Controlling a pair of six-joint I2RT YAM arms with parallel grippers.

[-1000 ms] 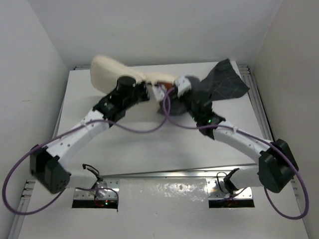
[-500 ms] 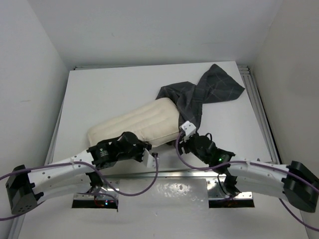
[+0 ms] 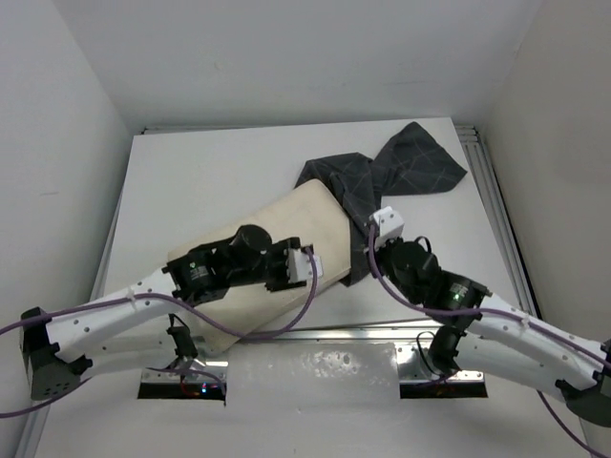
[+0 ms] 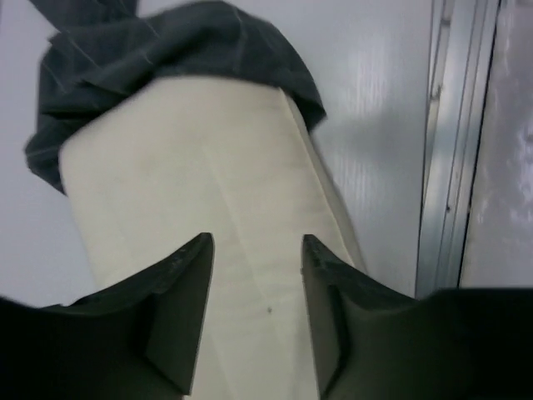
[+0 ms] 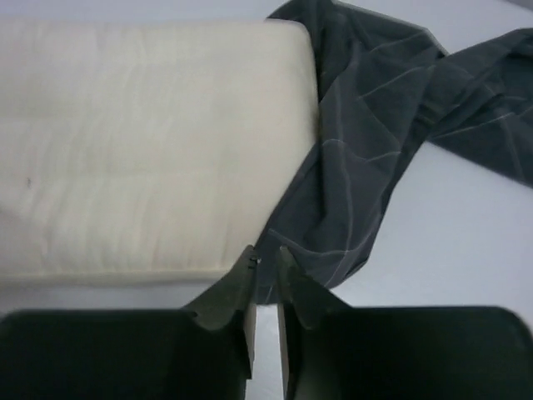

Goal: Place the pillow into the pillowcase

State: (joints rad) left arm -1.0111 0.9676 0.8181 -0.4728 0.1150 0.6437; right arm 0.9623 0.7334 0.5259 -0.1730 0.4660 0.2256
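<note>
Table (image 3: 191, 172): pillow (image 3: 277, 221) lies diag. centre to near edge, its far end seems against case (image 3: 420, 167), not inside; rest of case bunched toward far-right corner. All insertion left. L gripper (image 4: 254, 250) open over pillow. R gripper (image 5: 266, 254) near-closed at case hem, grip unclear.

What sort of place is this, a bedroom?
Probably a robotics lab cell, not a home: a white table boxed in by plain walls, a left arm and right arm mounted at its near edge, with a pillow and pillowcase.
</note>
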